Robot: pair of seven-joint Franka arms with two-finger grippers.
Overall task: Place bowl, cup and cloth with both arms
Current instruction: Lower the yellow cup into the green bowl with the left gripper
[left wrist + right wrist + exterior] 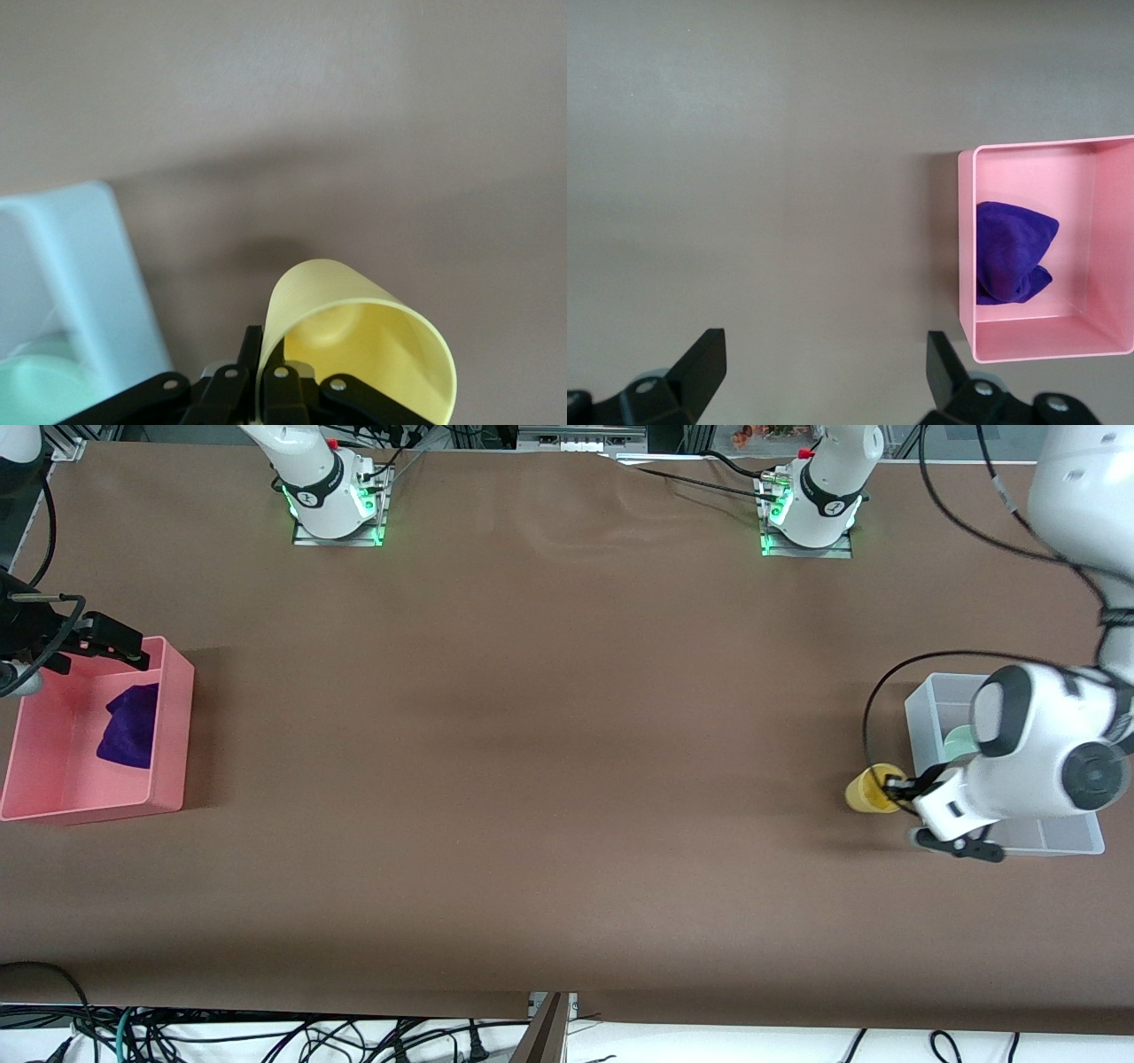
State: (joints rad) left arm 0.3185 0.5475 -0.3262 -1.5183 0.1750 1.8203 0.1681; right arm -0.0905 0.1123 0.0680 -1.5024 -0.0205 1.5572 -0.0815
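Observation:
My left gripper is shut on the rim of the yellow cup, one finger inside and one outside. The cup is tipped on its side over the table beside the clear bin. In the left wrist view the cup fills the space at my left gripper. The mint-green bowl sits in the clear bin and also shows in the left wrist view. The purple cloth lies in the pink bin. My right gripper is open and empty, raised over that bin's edge.
The right wrist view shows the pink bin with the cloth inside, and my right gripper over bare table. The clear bin's wall stands close to the cup. Both arm bases stand along the table's back edge.

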